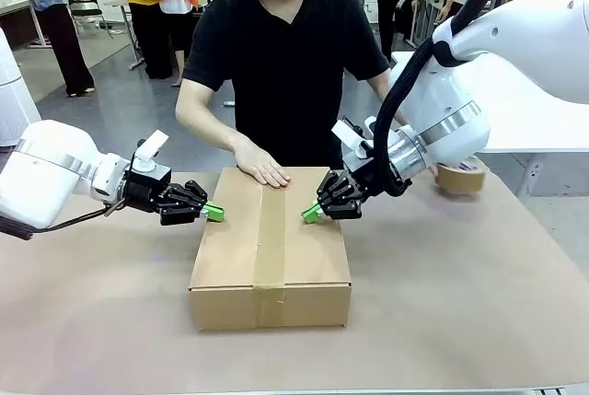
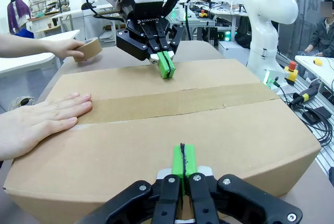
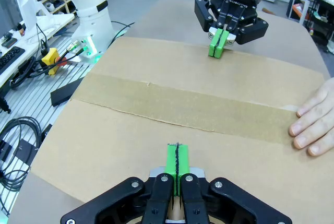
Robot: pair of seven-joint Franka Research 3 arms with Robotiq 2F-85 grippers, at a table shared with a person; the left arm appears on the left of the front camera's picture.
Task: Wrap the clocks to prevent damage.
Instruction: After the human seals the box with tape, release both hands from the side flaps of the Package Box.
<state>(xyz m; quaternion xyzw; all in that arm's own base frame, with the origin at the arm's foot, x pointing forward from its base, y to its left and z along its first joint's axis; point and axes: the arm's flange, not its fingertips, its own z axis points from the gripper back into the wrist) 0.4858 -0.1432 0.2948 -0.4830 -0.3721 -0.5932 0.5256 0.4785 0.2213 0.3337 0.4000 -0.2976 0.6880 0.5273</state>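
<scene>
A closed cardboard box sits mid-table, its top seam covered by a strip of brown tape. The clocks are out of view. My left gripper is shut with nothing in it, its green pads at the box's left top edge. My right gripper is shut and empty too, its tips resting on the box's right top edge. In the left wrist view my left gripper meets the box, with the right gripper opposite. The right wrist view shows my right gripper on the box.
The person's hand lies flat on the box's far edge. Their other hand holds a roll of brown tape on the table at the right, behind my right arm. Brown paper covers the table.
</scene>
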